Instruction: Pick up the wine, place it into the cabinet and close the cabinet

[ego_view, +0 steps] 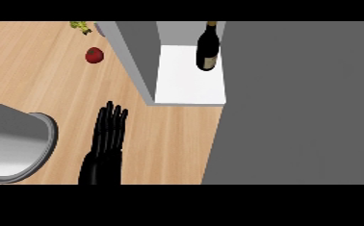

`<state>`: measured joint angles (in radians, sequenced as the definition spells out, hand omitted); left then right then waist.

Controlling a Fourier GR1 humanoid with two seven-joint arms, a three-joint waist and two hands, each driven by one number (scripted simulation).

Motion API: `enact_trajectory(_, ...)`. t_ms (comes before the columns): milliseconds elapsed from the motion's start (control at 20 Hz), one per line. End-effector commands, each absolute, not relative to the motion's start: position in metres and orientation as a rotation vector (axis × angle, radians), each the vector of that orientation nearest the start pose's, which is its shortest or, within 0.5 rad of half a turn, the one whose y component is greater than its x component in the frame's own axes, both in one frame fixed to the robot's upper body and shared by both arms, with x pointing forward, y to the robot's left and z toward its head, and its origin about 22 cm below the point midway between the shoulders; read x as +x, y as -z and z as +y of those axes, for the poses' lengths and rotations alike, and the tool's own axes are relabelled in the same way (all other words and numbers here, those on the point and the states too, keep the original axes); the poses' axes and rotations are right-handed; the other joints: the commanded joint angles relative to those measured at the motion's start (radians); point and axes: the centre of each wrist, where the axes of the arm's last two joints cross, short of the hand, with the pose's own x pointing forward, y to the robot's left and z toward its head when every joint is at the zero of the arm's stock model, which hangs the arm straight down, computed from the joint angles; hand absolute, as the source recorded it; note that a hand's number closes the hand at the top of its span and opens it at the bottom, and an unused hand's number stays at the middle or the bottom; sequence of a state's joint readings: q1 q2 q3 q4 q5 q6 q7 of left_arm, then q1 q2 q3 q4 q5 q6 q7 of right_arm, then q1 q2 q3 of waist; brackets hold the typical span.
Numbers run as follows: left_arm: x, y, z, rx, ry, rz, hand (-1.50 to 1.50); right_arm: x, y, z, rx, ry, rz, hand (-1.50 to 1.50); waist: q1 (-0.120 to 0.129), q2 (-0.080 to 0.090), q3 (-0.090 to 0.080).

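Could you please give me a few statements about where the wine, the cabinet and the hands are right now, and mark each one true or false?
1. The wine bottle stands upright on the white floor of the cabinet. True.
2. The left hand is curled round the bottle. False: its fingers are straight and it hovers over the wooden counter, apart from the bottle.
3. A red fruit lies on the counter left of the cabinet. True.
4. The red fruit sits inside the cabinet beside the bottle. False: it is outside, on the counter.
5. The right hand shows by the cabinet. False: it is not in view; a large grey panel fills that side.
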<state>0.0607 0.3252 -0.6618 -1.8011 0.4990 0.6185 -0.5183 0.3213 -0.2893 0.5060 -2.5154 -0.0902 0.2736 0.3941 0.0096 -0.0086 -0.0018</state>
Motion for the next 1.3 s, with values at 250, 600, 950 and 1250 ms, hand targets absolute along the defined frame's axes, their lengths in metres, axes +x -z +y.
enact_trajectory(250, 0.155, -0.047, 0.207, -0.138, -0.169, -1.924, -1.50, 0.078, -0.188, -0.165, 0.694, -0.775, -1.722, 1.50, 0.017, -0.003, -0.003)
enact_trajectory(600, 0.148, -0.049, 0.229, -0.123, -0.224, -1.931, -1.50, 0.086, -0.183, -0.141, 0.794, -0.744, -1.642, 1.50, 0.022, -0.001, -0.005)
enact_trajectory(950, 0.135, -0.059, 0.270, -0.139, -0.203, -1.920, -1.50, 0.103, -0.187, -0.097, 0.782, -0.740, -1.640, 1.50, 0.045, 0.000, -0.007)
enact_trajectory(1250, 0.136, -0.070, 0.297, -0.181, -0.202, -1.919, -1.50, 0.133, -0.194, -0.058, 0.694, -0.727, -1.718, 1.50, 0.045, 0.006, -0.004)
